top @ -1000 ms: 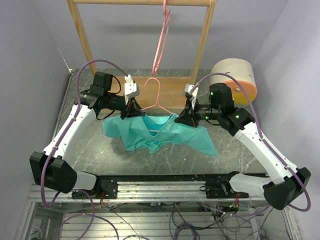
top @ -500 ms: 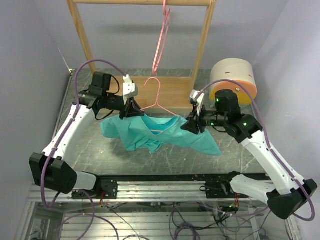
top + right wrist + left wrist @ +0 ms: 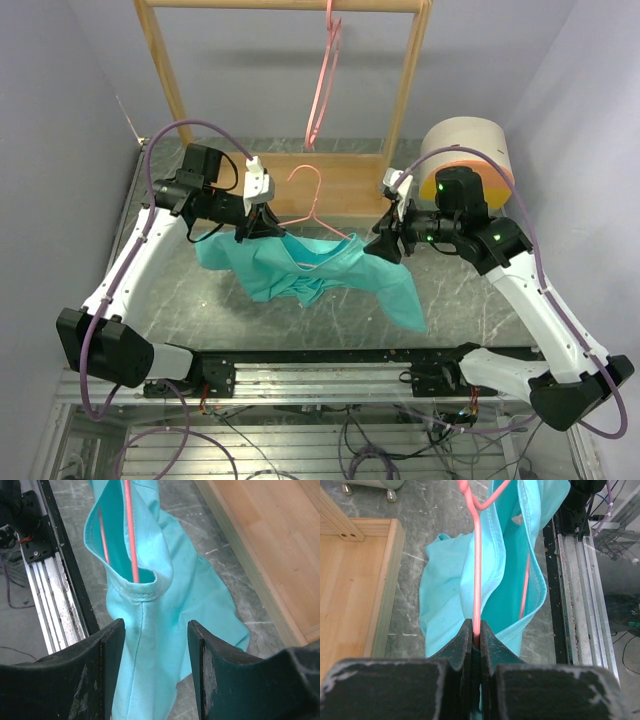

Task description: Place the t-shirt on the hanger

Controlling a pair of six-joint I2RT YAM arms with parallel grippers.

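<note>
Left claw (image 3: 475,630): I see it pressed together on the hanger (image 3: 476,570) wire.
Right claw (image 3: 156,630): spread, one finger on either side of the t-shirt (image 3: 270,265) shoulder; I can't confirm contact.
T-shirt: hung between both arms, above the counter (image 3: 180,300).
Hanger: inside the cloth, its hook above the collar.

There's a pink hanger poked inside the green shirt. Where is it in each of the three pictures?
Top external: the hanger at centre, hook above the collar.
Left wrist: vertical wire at centre, rising from the left gripper.
Right wrist: upper left, inside the t-shirt.
Shared landmark: the wooden rack base.
</note>
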